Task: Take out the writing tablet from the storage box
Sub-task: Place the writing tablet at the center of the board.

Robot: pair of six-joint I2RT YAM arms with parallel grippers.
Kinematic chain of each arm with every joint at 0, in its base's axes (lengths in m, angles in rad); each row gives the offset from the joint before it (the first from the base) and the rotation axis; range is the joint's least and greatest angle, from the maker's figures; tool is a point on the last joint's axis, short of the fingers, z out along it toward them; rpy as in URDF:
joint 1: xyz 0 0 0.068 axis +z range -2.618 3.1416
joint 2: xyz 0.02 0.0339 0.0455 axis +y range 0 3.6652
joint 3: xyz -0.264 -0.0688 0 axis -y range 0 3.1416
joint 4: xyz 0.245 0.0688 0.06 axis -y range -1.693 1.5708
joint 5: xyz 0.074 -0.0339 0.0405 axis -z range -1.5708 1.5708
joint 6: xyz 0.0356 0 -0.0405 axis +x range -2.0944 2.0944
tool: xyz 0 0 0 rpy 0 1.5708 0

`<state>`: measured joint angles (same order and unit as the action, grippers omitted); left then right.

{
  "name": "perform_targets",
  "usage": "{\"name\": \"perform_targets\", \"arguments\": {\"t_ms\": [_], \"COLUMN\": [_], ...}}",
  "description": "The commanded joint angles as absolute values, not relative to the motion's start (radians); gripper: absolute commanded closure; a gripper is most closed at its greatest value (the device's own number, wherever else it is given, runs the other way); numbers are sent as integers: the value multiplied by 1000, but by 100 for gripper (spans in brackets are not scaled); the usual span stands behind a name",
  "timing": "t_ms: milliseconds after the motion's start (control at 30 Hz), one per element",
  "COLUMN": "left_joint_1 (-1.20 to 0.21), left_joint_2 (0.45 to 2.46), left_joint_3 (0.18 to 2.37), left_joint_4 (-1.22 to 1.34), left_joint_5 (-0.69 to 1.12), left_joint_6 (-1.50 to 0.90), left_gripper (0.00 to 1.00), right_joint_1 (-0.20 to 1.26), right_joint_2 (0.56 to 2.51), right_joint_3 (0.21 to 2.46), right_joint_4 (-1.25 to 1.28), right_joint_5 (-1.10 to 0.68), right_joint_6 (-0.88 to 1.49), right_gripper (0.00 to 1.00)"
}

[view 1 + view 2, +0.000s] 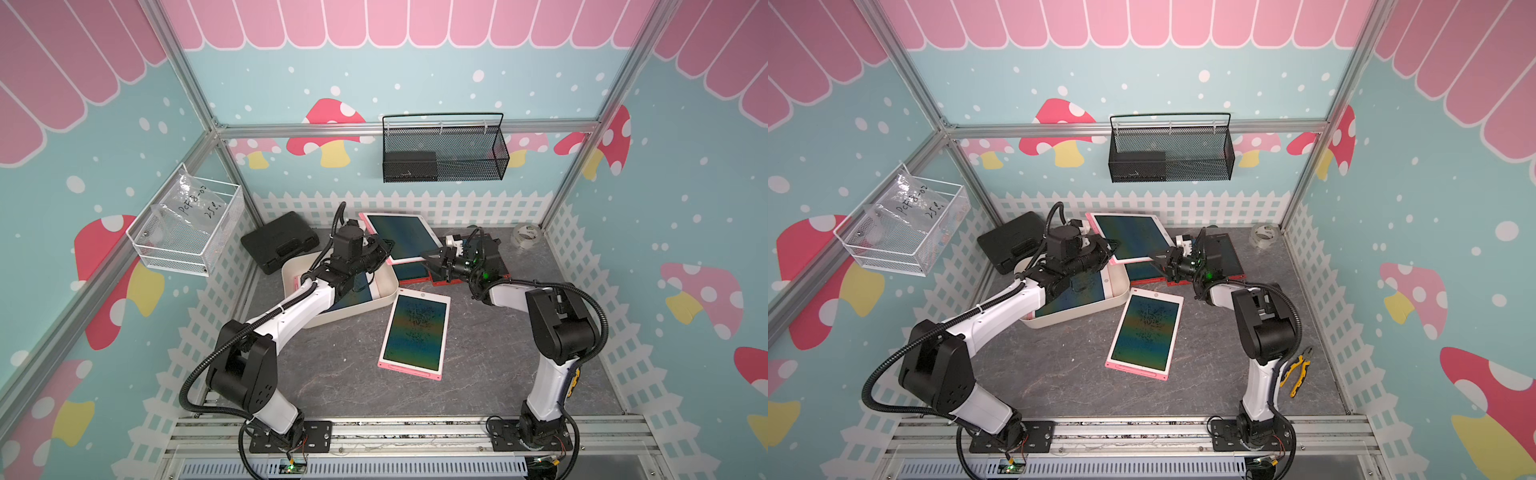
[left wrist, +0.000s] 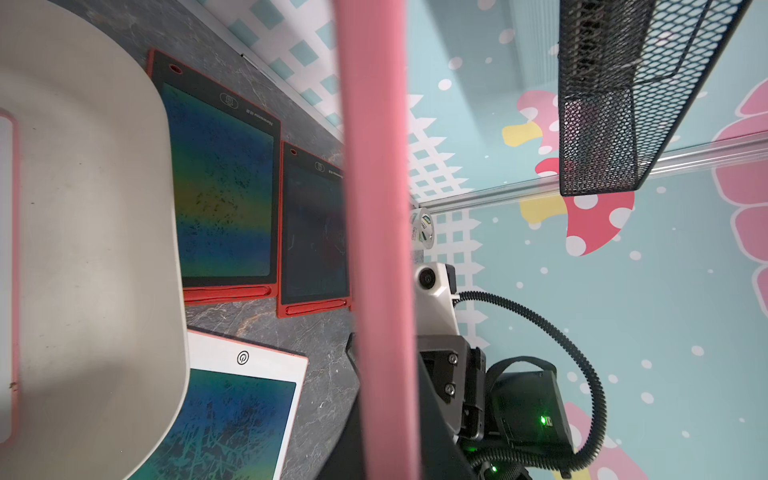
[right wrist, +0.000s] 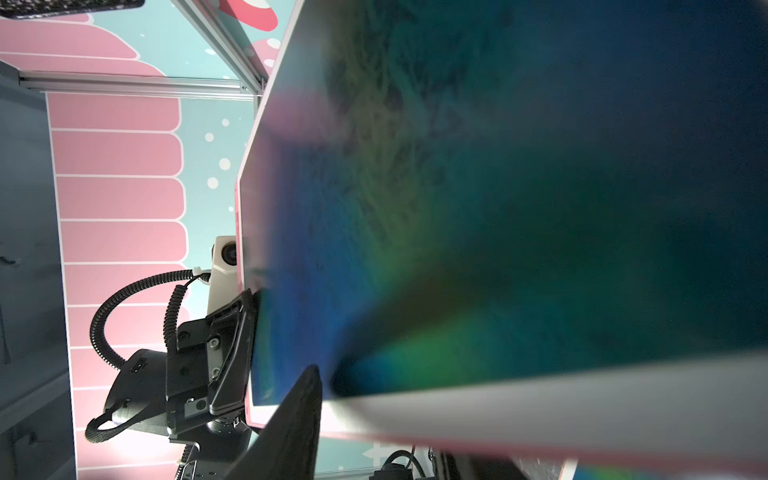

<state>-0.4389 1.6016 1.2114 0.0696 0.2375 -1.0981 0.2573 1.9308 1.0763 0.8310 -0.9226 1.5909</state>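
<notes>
Note left tool (image 1: 385, 248) pressed together on the pink side edge of the writing tablet (image 1: 405, 237); confirm in the left wrist view, where that edge runs straight between the fingers. Find the writing tablet raised clear of the storage box (image 1: 353, 313), tilted, screen up, over the back of the desk (image 1: 332, 374) just beyond the box's far right corner. Locate right tool (image 1: 430, 257) at the tablet's near corner, opposite the left tool; it is part open, merely straddling the rim, not pinching, while blurred screen fills the right wrist view. See a second pink tablet (image 1: 355, 296) flat inside the box beneath the left arm. Log a third pink tablet (image 1: 415, 332) on the desk beside the box, and two red tablets (image 2: 224, 187) side by side, partly under the raised one.
</notes>
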Motion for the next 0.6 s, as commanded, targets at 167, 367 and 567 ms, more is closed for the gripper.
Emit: {"name": "perform_targets", "arguments": {"t_ms": [167, 367, 567], "left_joint_1": [-452, -456, -460], "left_joint_2": [1639, 1676, 1682], "left_joint_3": [1207, 1213, 1196], "left_joint_4": [183, 186, 183], "left_joint_5": [292, 333, 356], "left_joint_6": [-1155, -1166, -1167], "left_gripper": [89, 89, 89], "right_joint_1": [275, 275, 274], "right_joint_2": [2034, 2033, 2039], "right_joint_3": [1176, 1165, 1145], "right_joint_4": [1034, 1082, 1154], "right_joint_5": [-879, -861, -848], "right_joint_6": [1731, 1756, 1796], "right_gripper": [64, 72, 72]}}
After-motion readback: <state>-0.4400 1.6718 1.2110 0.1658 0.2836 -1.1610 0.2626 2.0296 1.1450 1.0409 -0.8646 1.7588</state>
